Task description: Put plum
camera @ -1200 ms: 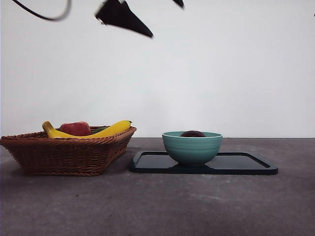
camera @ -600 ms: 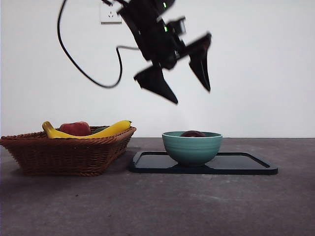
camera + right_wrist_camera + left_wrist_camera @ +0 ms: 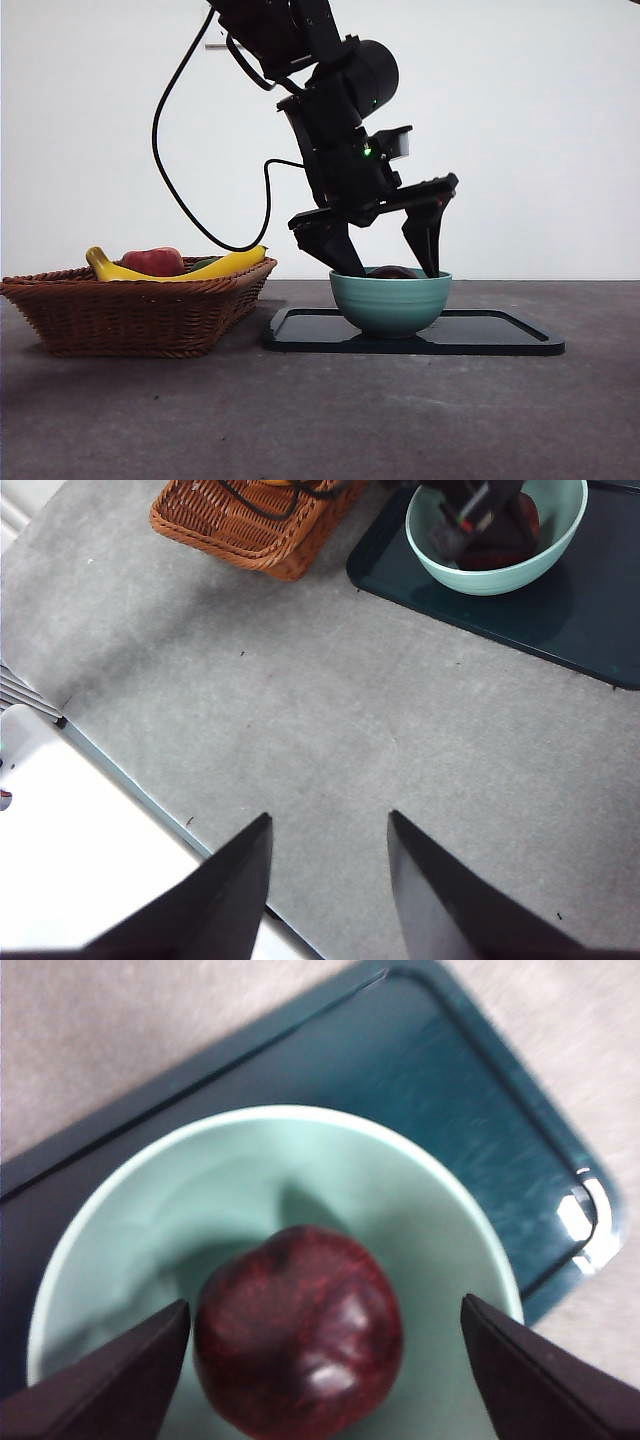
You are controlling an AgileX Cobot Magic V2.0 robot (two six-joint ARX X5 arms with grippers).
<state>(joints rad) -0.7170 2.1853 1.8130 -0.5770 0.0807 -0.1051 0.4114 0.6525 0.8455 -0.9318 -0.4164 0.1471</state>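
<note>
Left gripper [image 3: 390, 262] is what I have at work, low over the green bowl [image 3: 390, 301], with its 2 black jaws spread wide and their tips dipped at the rim, 1 on each side. From my left wrist camera I see the plum [image 3: 298, 1330] lying in the bottom of that bowl [image 3: 420, 1210], dark maroon and glossy, sitting between the 2 jaws; the jaw on one side is just beside its skin, the other stands well apart from it, and I cannot tell whether the nearer one touches. In the front view only the top of the plum [image 3: 392, 272] shows above the rim. The bowl stands on a dark tray [image 3: 500, 335], toward the end of it nearest the basket, and the tray lies flat on the grey table [image 3: 320, 420]. Beside the tray, near but apart from it, is a brown wicker basket [image 3: 130, 315] holding a yellow banana [image 3: 225, 264] and a red fruit [image 3: 153, 261]. A black cable [image 3: 190, 200] loops down from the working arm over the basket. Right gripper [image 3: 328, 880] waits high and off to the side, its jaws parted with bare table between them, looking down on the basket [image 3: 240, 525], the bowl [image 3: 495, 575] and the other arm reaching into it.
</note>
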